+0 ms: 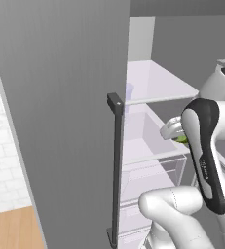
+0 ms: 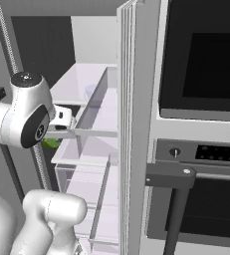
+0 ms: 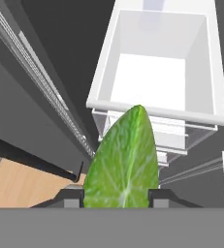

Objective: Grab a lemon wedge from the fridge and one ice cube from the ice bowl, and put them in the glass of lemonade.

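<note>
My gripper (image 3: 116, 197) is shut on the lemon wedge (image 3: 123, 160), a yellow-green slice that stands upright between the two dark fingertips (image 3: 159, 196). In the left base view a sliver of the lemon wedge (image 1: 182, 139) shows under the hand (image 1: 172, 128), which hangs in front of the fridge's open compartment. The right base view shows the lemon wedge (image 2: 51, 143) just below the wrist, left of the white shelves (image 2: 81, 84). The fridge (image 1: 60, 97) stands open. The ice bowl and the glass of lemonade are out of view.
A white drawer (image 3: 157, 68) lies open ahead of the hand, with clear drawers (image 1: 153, 160) below the shelf. The grey door and its dark bar handle (image 1: 117, 170) stand to the left. The black built-in oven (image 2: 206, 64) flanks the fridge on the right.
</note>
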